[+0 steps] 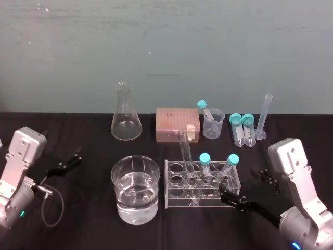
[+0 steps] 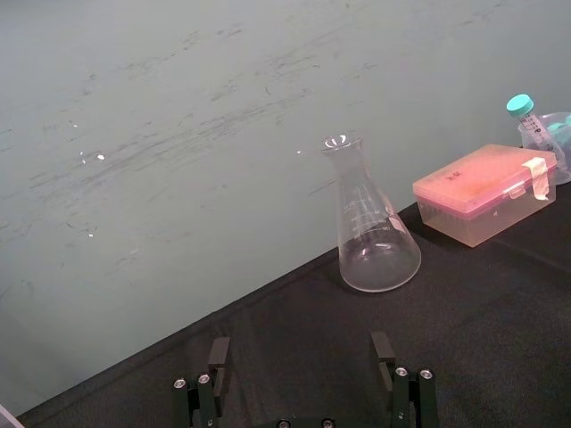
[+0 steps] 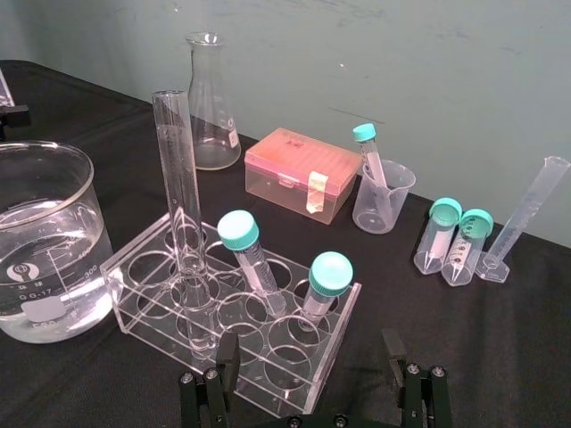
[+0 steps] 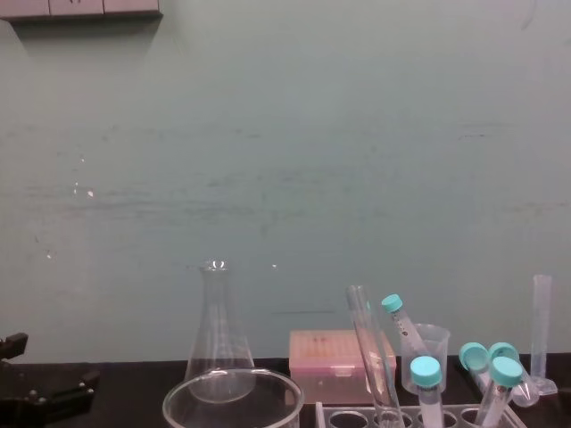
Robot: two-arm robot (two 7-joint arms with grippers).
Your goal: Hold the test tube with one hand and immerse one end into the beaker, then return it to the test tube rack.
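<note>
Black, flat-fingered right claw [image 1: 230,197] sits low at the near right corner of the clear plastic test tube rack [image 1: 167,179]. Its fingers are spread wide with nothing between them. From the head camera I honestly can't tell if a fingertip touches the rack.

The long, slim, capless clear glass test tube [image 1: 184,151] stands in a rack hole just ahead of that claw and off to its left. It leans a bit and is apart from the fingers. Its round bottom only shows through the rack's clear walls. Further left of the claw, beside the rack, is the wide round glass beaker [image 1: 136,165], part full of clear liquid. Two short teal-capped plastic tubes [image 1: 204,159] lean in holes toward the back of the rack.

The black left claw [image 1: 77,156] is well apart on the far side of the beaker, also spread open and empty.

Chest camera chops the beaker and rack off at its bottom edge. Both wrist cameras cut their claws off just below the fingers.

Writing-wise, the beaker wall has a printed scale, a round logo and a white patch, all too small for me to read. The pink plastic box [image 1: 177,124] beyond the rack has a strip of pale tape on it.
</note>
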